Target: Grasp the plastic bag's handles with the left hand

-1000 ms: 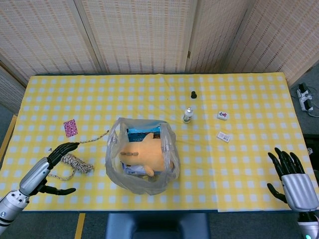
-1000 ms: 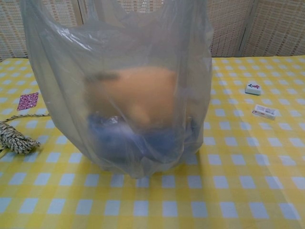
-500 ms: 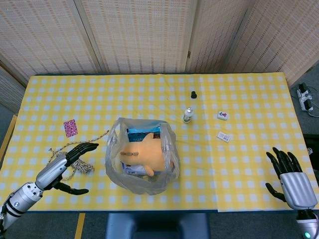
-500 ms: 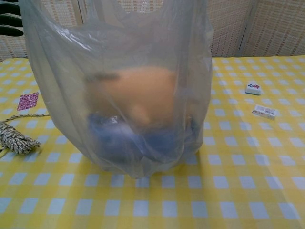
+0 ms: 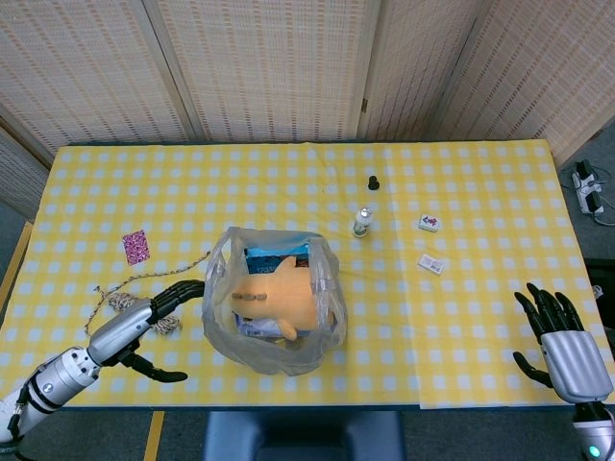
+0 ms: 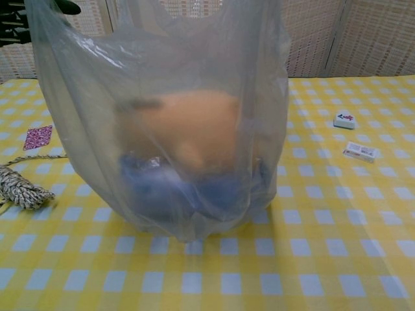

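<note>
**Head view: my left hand beside the bag, handles not yet held**

Head view shows the clear plastic bag [image 5: 275, 309] standing near the front middle of the yellow checked table [image 5: 461, 192], its mouth open upward and its handles [image 5: 223, 257] loose at the rim. Inside lie an orange plush toy [image 5: 284, 298] and a blue packet [image 5: 275, 257]. My left hand [image 5: 159, 312] reaches in from the left, fingers spread and holding nothing, the fingertips [image 5: 195, 286] just beside the bag's left wall; whether they touch it I cannot tell. Under that hand lies a coil of rope [image 5: 135, 303], with a small pink card [image 5: 135, 246] further back. Right of the bag stand a small bottle [image 5: 362, 222] and a black cap [image 5: 373, 181]; a mahjong tile [image 5: 429, 223] and a small label [image 5: 431, 263] lie beyond. My right hand [image 5: 562, 336] rests open at the table's right front corner, fingers apart, well away from the bag.
</note>
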Available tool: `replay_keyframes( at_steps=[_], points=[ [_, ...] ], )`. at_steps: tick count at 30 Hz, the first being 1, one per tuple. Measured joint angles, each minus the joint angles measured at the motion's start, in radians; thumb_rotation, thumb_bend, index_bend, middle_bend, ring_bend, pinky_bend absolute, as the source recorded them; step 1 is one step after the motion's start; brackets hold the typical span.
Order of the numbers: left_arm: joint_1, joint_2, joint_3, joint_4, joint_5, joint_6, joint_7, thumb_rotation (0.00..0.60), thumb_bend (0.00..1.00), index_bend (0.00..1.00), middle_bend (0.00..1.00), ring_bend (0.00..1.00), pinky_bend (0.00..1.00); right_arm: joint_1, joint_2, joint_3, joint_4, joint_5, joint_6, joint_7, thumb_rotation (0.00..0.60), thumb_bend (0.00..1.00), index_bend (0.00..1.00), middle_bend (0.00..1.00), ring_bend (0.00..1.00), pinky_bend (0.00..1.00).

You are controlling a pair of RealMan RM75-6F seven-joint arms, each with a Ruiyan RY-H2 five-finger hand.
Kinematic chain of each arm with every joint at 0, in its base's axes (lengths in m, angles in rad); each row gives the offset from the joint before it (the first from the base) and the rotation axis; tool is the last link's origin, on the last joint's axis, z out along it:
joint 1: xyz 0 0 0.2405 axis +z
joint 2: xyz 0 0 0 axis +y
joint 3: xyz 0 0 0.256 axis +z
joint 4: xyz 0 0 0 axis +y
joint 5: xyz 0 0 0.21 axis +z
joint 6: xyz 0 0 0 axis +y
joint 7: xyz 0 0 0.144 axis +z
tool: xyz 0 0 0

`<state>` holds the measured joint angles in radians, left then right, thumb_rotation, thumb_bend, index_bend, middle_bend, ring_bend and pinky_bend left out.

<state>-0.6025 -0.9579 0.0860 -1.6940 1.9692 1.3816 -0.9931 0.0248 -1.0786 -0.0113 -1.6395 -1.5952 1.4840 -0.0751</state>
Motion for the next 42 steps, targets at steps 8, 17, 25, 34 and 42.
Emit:
replay_keyframes(
  at_steps=[8, 17, 25, 34, 42],
  points=[
    [-0.035, 0.005, -0.007, -0.060, -0.012, -0.043, 0.047, 0.600, 0.03, 0.03, 0.09, 0.00, 0.00, -0.004, 0.008, -0.004, 0.000, -0.012, 0.013, 0.022, 0.600, 0.30, 0.00, 0.00, 0.00, 0.00],
    [-0.093, 0.016, -0.014, -0.121, -0.025, -0.108, 0.063, 0.600, 0.03, 0.03, 0.09, 0.00, 0.00, -0.006, 0.014, -0.009, 0.004, -0.019, 0.019, 0.039, 0.600, 0.30, 0.00, 0.00, 0.00, 0.00],
    [-0.159, 0.031, -0.014, -0.145, -0.004, -0.136, -0.055, 0.600, 0.03, 0.02, 0.09, 0.00, 0.00, -0.015, 0.015, -0.011, 0.006, -0.018, 0.032, 0.044, 0.600, 0.30, 0.00, 0.00, 0.00, 0.00],
    [-0.224, 0.017, -0.016, -0.135, -0.029, -0.189, -0.107, 0.600, 0.03, 0.05, 0.09, 0.00, 0.00, -0.019, 0.021, -0.011, 0.007, -0.020, 0.038, 0.057, 0.600, 0.30, 0.00, 0.00, 0.00, 0.00],
    [-0.230, -0.030, -0.024, -0.098, -0.051, -0.158, -0.132, 0.600, 0.03, 0.06, 0.09, 0.00, 0.00, -0.018, 0.022, -0.008, 0.006, -0.013, 0.035, 0.059, 0.600, 0.30, 0.00, 0.00, 0.00, 0.00]
  ],
)
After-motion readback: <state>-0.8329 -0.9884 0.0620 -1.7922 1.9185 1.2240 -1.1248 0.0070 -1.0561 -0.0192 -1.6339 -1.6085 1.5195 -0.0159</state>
